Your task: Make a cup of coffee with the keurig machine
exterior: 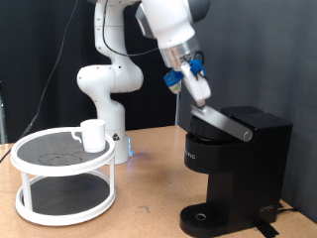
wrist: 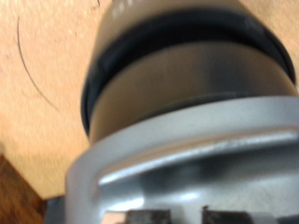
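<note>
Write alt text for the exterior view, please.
The robot arm's pincer rests at the raised lid of the black keurig machine. At the view's left, the white cup stands on a white two-tier stand.

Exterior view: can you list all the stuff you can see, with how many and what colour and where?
keurig machine: one, matte black, on the table at the exterior view's right; its grey lid is tilted up, and the wrist view shows the lid close up.
cup: one, white, on the top tier of the stand, at the exterior view's left.
stand: one, white, round, two tiers, at the exterior view's left.
table: one, light brown wood, under everything.
robot arm: one, white, behind the stand and the machine.
gripper: one, with blue parts, at the top of the raised lid; the fingertips are at the lid's edge.
</note>
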Action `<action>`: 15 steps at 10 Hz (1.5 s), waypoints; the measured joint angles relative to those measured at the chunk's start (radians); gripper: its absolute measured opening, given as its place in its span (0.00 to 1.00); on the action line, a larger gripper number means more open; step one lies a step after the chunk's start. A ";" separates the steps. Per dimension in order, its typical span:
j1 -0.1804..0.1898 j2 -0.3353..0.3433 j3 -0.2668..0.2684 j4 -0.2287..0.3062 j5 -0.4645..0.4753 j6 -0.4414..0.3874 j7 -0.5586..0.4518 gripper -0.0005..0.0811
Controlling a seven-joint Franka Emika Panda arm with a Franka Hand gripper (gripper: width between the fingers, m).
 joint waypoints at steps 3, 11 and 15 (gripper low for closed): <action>-0.006 0.027 -0.003 -0.027 -0.014 0.057 -0.002 0.01; -0.006 0.063 0.001 -0.053 0.046 0.138 -0.088 0.01; -0.006 0.034 0.000 -0.052 0.225 0.130 -0.228 0.01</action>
